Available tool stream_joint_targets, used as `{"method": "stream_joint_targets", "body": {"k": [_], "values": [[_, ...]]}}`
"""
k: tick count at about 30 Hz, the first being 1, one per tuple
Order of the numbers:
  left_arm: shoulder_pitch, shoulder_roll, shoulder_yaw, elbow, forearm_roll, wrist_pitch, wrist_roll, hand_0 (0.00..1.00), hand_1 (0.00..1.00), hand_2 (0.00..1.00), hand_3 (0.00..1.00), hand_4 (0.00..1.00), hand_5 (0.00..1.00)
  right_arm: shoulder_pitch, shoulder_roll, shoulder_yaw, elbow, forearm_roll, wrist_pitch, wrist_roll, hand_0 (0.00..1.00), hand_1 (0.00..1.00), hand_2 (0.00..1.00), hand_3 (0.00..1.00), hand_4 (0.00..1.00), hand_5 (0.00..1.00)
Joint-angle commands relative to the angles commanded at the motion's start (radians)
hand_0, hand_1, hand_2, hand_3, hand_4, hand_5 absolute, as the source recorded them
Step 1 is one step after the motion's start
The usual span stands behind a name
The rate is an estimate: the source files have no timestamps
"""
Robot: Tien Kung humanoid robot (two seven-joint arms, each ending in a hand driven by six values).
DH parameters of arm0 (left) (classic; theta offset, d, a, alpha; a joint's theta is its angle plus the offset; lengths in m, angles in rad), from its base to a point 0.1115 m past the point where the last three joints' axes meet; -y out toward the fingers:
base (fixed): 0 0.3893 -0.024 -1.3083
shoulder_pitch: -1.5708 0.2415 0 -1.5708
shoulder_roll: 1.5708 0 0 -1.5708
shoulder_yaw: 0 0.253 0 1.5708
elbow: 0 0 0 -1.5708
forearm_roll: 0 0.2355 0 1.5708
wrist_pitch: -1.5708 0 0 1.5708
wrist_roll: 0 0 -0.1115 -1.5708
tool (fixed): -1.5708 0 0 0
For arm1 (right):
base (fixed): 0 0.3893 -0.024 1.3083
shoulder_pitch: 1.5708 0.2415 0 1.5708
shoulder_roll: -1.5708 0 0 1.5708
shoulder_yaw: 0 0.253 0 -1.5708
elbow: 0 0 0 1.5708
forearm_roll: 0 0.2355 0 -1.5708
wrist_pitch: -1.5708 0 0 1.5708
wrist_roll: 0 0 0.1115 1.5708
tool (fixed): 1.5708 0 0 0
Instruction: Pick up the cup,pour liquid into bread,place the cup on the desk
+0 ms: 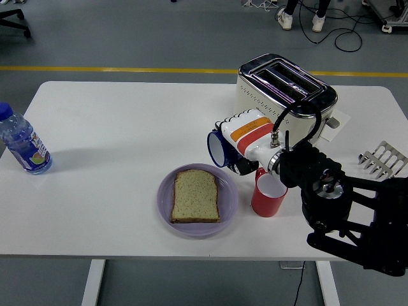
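A blue cup [219,148] with a white inside is held tipped on its side, its mouth facing left, just above the right rim of the purple plate [228,197]. My right hand [245,141], white with an orange band, is shut on the blue cup. One slice of bread [196,196] lies flat on the plate. A red cup [268,193] stands upright right of the plate, partly hidden by my right arm. No liquid is visible. My left arm is out of view.
A silver toaster [283,87] stands at the back right. A water bottle [23,141] stands at the table's left edge. A small metal rack [383,159] lies at the right edge. A person's feet show at the far top.
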Motion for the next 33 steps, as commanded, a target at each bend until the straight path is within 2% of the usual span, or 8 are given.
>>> {"method": "stream_joint_targets", "body": {"k": [4,7,13,19,29,33], "values": [[0.003,0.0,0.001,0.0,-0.004,0.0,0.0,0.633,0.639,0.65,0.503,0.239,0.862,0.027,-0.004,-0.035,-0.004,0.004,0.014,0.0,0.326,0.371,0.541,0.561,0.585,0.002],[0.008,0.0,0.006,0.0,-0.008,0.0,0.0,0.633,0.639,0.65,0.503,0.239,0.862,0.064,-0.002,-0.078,-0.013,0.02,0.047,0.0,0.326,0.371,0.541,0.561,0.585,0.002],[0.014,-0.001,0.014,0.0,-0.013,0.0,0.001,0.633,0.639,0.651,0.503,0.24,0.862,0.08,0.014,-0.075,-0.022,-0.005,0.072,0.0,0.312,0.368,0.539,0.56,0.588,0.002],[0.018,-0.002,0.026,0.0,-0.018,0.0,0.0,0.633,0.639,0.65,0.503,0.24,0.863,0.107,0.052,-0.081,-0.027,-0.043,0.147,0.0,0.282,0.356,0.54,0.561,0.597,0.026],[0.019,-0.002,0.025,0.0,-0.018,-0.001,0.001,0.633,0.639,0.651,0.503,0.24,0.863,0.109,0.084,-0.054,-0.058,-0.076,0.145,0.0,0.271,0.349,0.545,0.564,0.601,0.034],[0.015,-0.001,0.018,0.0,-0.013,-0.001,0.001,0.633,0.639,0.651,0.503,0.24,0.863,0.104,0.079,-0.045,-0.056,-0.077,0.146,0.0,0.271,0.354,0.549,0.565,0.601,0.037]]}}
